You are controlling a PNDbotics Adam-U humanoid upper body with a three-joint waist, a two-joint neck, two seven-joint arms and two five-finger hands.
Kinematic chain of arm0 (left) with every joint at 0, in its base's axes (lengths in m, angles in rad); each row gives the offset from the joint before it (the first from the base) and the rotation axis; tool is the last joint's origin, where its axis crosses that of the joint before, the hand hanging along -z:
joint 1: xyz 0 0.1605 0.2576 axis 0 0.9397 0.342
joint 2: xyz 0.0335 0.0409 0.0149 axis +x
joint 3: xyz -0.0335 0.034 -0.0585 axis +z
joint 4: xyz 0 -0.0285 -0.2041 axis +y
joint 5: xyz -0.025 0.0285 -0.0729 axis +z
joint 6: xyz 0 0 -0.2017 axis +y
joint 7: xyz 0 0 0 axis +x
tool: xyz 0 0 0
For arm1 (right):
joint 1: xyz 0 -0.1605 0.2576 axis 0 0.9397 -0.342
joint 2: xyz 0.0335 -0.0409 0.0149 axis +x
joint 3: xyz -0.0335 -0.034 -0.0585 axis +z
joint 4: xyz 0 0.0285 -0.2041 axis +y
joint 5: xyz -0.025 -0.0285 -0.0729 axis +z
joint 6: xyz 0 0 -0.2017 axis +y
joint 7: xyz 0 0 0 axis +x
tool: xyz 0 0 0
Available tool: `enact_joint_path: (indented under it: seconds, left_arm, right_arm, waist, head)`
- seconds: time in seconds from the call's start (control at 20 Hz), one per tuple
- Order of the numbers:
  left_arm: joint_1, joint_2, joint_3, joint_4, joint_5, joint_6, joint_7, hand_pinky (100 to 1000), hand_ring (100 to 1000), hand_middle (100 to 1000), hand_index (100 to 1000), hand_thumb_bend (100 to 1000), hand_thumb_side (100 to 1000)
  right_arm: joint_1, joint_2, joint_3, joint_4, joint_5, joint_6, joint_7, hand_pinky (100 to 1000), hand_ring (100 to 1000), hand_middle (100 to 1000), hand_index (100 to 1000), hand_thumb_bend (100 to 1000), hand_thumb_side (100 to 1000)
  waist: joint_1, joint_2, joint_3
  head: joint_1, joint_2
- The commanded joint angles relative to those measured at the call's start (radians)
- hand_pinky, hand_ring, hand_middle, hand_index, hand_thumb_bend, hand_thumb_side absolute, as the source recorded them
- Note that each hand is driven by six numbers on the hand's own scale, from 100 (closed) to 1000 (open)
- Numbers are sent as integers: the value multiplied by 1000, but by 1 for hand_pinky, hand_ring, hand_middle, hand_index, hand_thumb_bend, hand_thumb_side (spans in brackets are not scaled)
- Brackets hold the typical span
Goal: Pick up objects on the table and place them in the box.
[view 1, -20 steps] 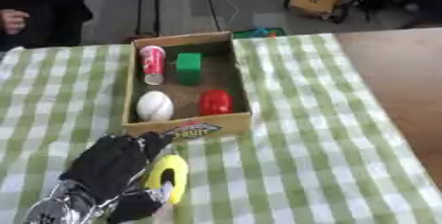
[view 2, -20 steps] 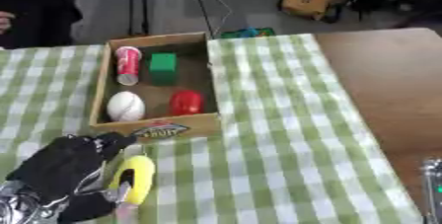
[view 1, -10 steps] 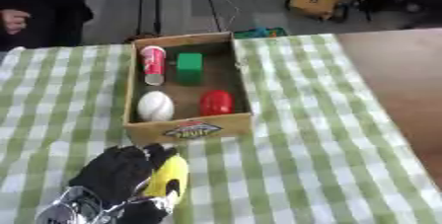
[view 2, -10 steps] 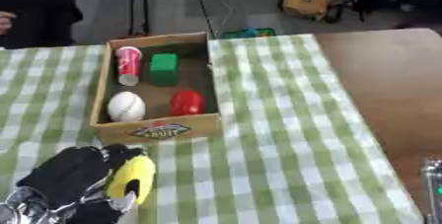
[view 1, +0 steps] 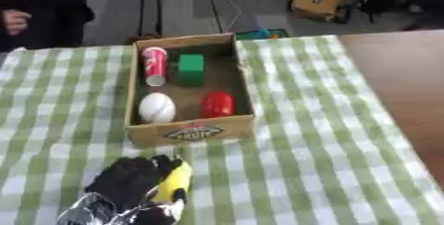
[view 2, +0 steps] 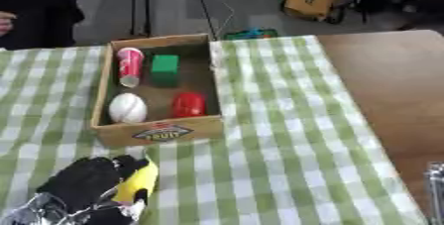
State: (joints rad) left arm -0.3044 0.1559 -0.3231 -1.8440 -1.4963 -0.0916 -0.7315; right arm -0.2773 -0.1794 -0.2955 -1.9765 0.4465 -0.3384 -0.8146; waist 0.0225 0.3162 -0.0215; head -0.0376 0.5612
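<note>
Bench under a green-and-white checked cloth, bare brown top showing toward 3 o'clock. Cardboard box stands open at centre, toward 12 o'clock from the working hand, its printed front wall facing the robot. Inside, four things already down: a red-and-white can lying along the 10 o'clock corner, a green block just beside it, a white ball at the 7 o'clock corner, a red rounded thing near the 5 o'clock corner. Judged from that, most of the job looks done. Left hand low at 7 o'clock of the view, well short of the box's front wall, fingers curled round a yellow object, elongated and perhaps a banana, though I cannot be sure. Whether it has cleared the cloth or rests on it I cannot tell. No other loose thing shows on the cloth in either view, so this yellow piece appears to be the last one. What is left, by my reading: raise it, carry it over the front wall toward 12 o'clock, and let it go in the free floor between ball and block. Right hand does not show; only a sliver of metal appears at the 4 o'clock edge of the right eye view.
</note>
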Motion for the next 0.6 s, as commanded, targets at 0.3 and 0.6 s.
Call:
enact_joint_path:
  seconds: [0.3,0.6]
  left_arm:
    - [-25,-1,-15,52,-11,-16,-17,253,486,826,1000,100,1000]
    - [-25,-3,-21,87,-30,-21,-26,254,482,799,1000,100,1000]
  right_arm:
    - [-7,-7,-5,-24,-8,-9,-1,438,439,375,473,100,676]
    - [-8,-8,-6,-24,-9,-10,-3,438,439,375,472,100,672]
  waist:
    - [1,-11,-5]
    - [1,-9,-7]
  head:
    - [6,-5]
    - [7,-3]
